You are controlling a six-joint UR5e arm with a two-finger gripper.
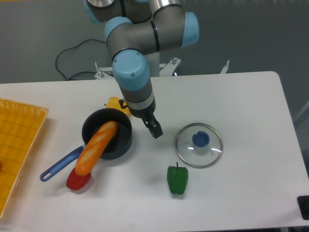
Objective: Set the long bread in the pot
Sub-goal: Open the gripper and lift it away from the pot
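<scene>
**Bread Leaning in the Pot**

Now the long bread (96, 148) rests with its far end inside the pot (107, 140). It does not lie flat. It is tilted, and its near end sticks out over the pot's rim on the near left side. That end hangs above the blue handle (60, 165) and a small red thing (77, 180) on the counter (241, 111).

The end effector (153, 128) is just to the right of the pot, above the counter. It holds nothing. Its dark tip points down and to the right, but the fingers are too hard to see to tell if they are spread or closed. It does not touch the bread.

A small yellow thing (115, 104) sits just behind the pot, on the far side, close to the rim. A round glass lid (199, 145) with a blue knob lies flat on the counter to the right of the pot, well apart from it. A green pepper (177, 179) stands near the front edge, just in front of the lid and a bit to the left. A yellow tray (17, 145) sits at the left edge of the counter.
</scene>
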